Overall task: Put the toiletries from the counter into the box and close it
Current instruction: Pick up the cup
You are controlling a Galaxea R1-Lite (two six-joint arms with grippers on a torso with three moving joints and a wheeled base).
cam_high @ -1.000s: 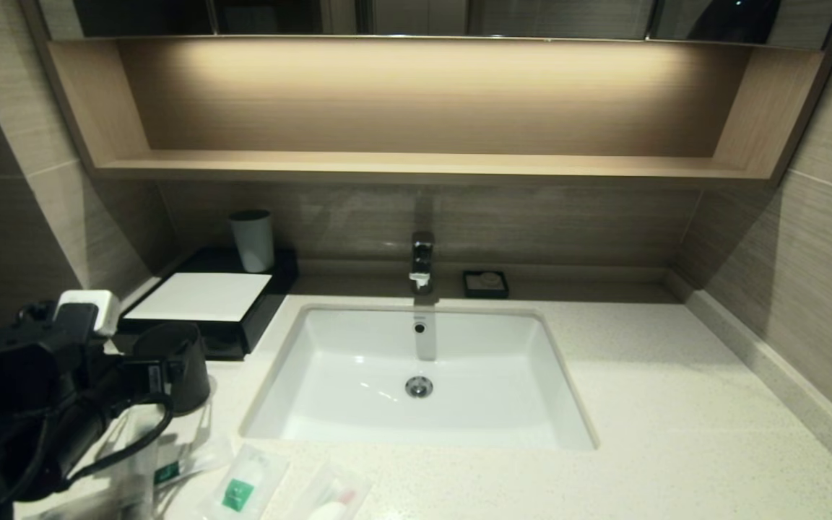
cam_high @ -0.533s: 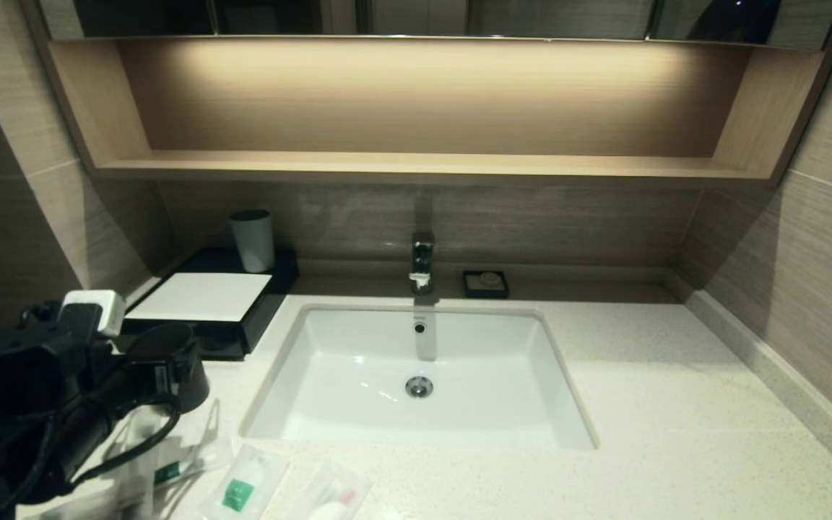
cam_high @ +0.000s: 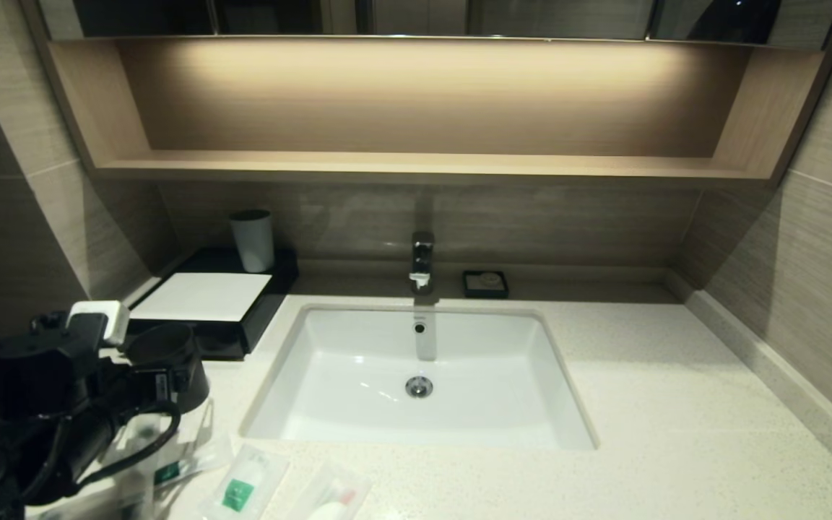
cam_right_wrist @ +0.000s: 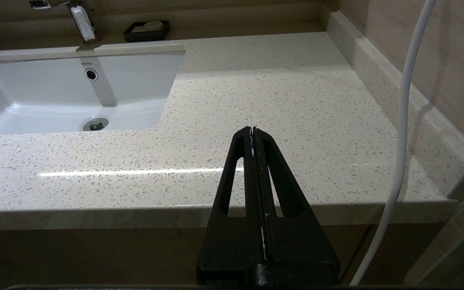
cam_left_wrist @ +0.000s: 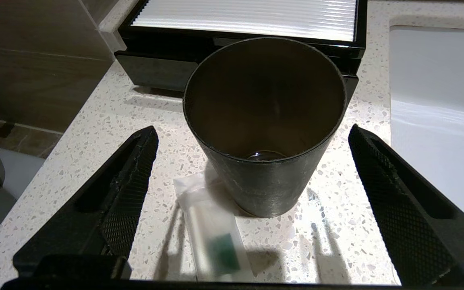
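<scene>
The left hand (cam_left_wrist: 252, 169) hangs wide open, gripping nothing, a finger either side of the black cup (cam_left_wrist: 264, 125) on the desk (cam_high: 676, 404). Wrapped packets (cam_high: 246, 485) lie near the desk's front edge; the box (cam_high: 203, 303) sits behind the cup. The right hand (cam_right_wrist: 253, 131), pressed closed and empty, waits off the desk's front edge.

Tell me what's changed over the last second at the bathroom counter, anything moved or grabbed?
The left gripper sank a little, its open fingers either side of the black tumbler without gripping it. Nothing was grabbed or let go. Tumbler, box and sachets stayed put; the right gripper remains shut at the counter's front edge.
</scene>
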